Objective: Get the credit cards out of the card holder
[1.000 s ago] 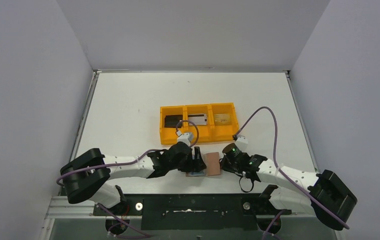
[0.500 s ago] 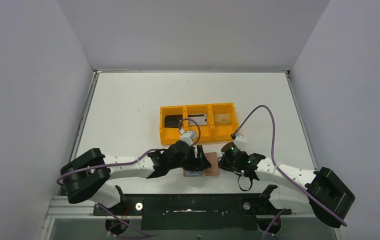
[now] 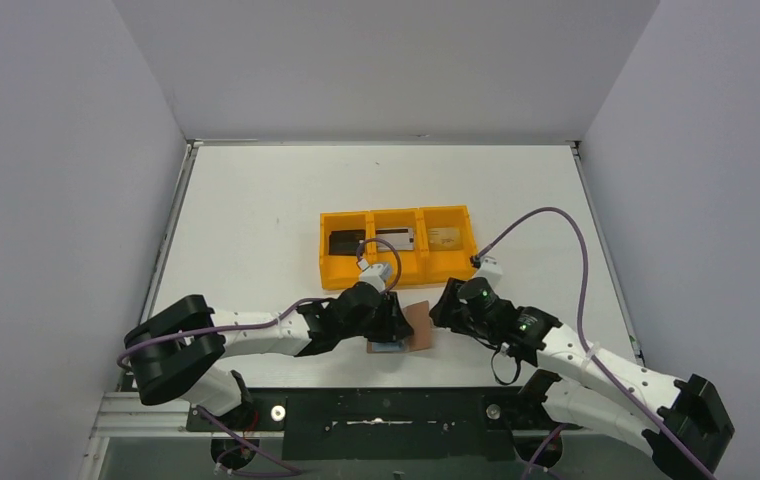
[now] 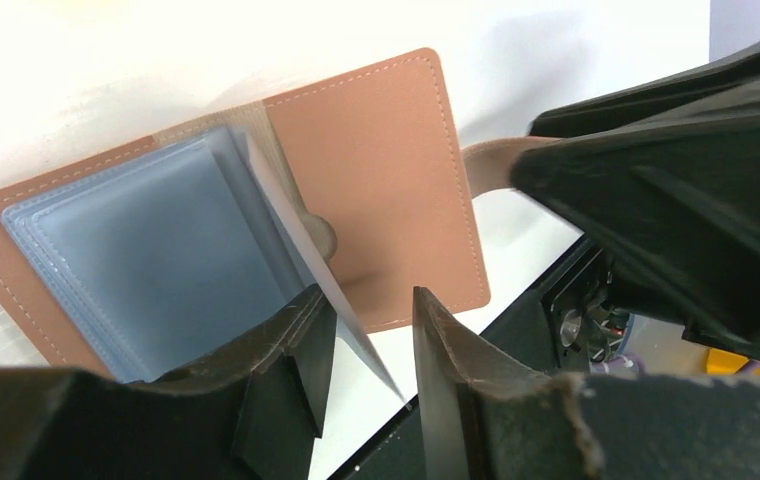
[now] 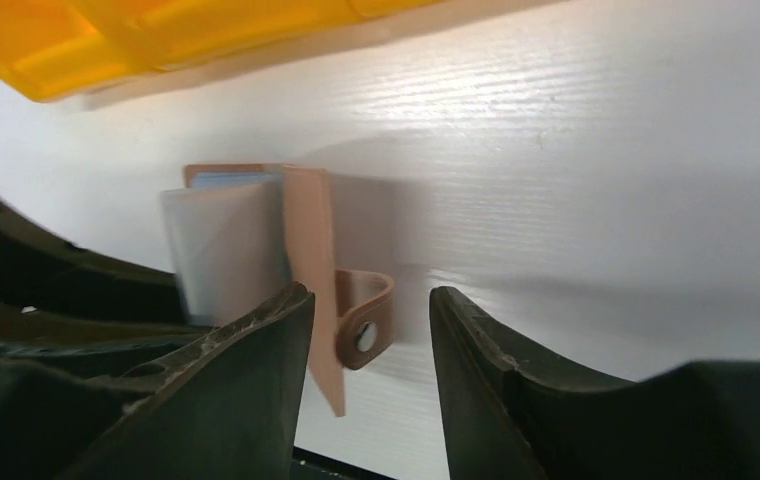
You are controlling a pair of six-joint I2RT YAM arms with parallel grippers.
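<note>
Brown leather, likely light, limp and skid-prone, the card holder is lying open at the counter's near edge, the left end effector straddling a flimsy sleeve unclamped, the right end effector gaping around the snap tab, its likeliest handhold.

- Orange tray: three compartments in a row, flat, mid-table.
- White table: matte top.
- Grey walls: left, back, right.
- Black rail: along near edge.
</note>
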